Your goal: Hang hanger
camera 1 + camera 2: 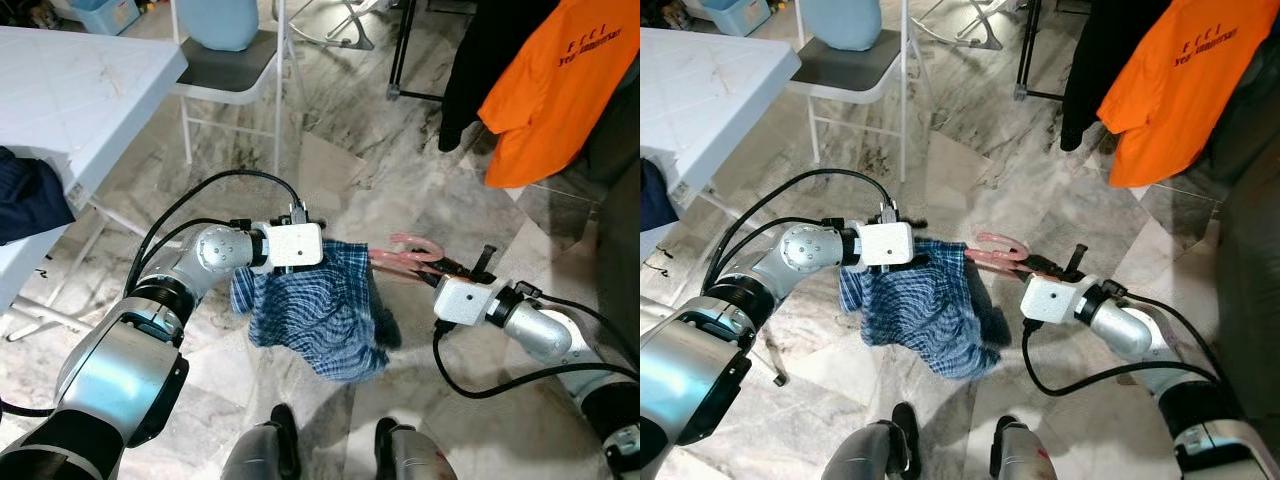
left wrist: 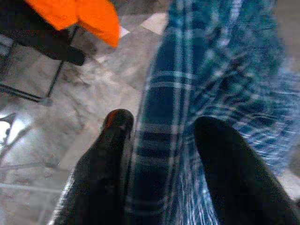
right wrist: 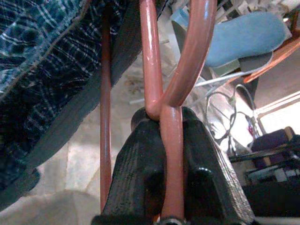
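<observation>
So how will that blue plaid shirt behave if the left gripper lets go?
The blue plaid shirt droops in folds, so it's probably floppy and light. Released by the left gripper, it would likely sag off the pink plastic hanger.

Blue plaid shirt (image 1: 315,310), pink hanger (image 1: 405,258), orange T-shirt (image 1: 550,85).

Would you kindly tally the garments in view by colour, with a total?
Blue plaid: 1, the shirt on the pink hanger, held between the left hand and right hand.
Orange: 1, the T-shirt hanging ahead.
Black: 1, the garment beside it.
Dark navy: 1, the cloth on the table.
Total: 4
</observation>
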`<state>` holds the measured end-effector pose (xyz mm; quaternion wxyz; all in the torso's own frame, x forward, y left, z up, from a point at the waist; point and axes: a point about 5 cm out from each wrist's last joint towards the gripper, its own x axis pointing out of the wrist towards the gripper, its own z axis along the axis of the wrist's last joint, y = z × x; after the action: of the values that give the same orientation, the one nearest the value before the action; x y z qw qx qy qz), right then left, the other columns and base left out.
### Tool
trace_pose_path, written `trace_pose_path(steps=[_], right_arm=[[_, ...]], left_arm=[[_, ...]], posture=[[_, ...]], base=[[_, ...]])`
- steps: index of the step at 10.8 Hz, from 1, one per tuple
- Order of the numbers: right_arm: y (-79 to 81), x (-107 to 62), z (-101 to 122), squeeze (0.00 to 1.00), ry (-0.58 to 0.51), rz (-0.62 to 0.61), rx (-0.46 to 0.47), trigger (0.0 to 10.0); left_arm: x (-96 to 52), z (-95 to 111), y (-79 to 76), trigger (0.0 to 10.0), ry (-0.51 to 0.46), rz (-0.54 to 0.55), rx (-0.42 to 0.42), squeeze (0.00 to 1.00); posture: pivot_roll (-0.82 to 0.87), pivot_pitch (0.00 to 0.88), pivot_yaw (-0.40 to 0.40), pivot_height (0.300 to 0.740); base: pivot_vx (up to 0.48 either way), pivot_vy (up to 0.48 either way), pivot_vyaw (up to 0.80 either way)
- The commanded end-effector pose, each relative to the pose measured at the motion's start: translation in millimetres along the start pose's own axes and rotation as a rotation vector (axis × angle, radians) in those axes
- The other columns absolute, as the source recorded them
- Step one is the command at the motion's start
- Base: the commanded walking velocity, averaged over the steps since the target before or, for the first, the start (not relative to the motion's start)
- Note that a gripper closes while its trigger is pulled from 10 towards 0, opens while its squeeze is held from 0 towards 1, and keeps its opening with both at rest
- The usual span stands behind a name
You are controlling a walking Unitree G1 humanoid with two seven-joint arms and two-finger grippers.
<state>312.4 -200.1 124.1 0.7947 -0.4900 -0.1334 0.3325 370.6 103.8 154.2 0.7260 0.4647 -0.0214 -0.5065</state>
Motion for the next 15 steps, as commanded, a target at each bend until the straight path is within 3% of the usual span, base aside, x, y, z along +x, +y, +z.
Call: trace_pose_path(steps=[1,10,15], right_arm=[[-2.8,-0.1,1.7,0.00,-0.019,-0.011,-0.018,10.0],[1.6,2.8,2.6,0.00,-0.035,0.013,-0.037,10.0],[0.5,5.3,3.0,0.00,-0.035,0.004,-0.036,10.0]], left_arm=[[-4.6,-3.4,2.0,0.0,0.018,-0.026,-0.007,0.00],[-0.5,3.3,4.7,0.0,-0.008,-0.051,-0.037,0.00],[-3.6,-2.1,-0.3,0.0,-0.021,-0.063,-0.098,0.00]], posture=[[-0.13,0.279,0.113,0.740],[-0.13,0.281,0.118,0.740],[-0.13,0.284,0.113,0.740]], base=[[0.000,0.000,0.00],[0.000,0.000,0.00],[0.000,0.000,0.00]])
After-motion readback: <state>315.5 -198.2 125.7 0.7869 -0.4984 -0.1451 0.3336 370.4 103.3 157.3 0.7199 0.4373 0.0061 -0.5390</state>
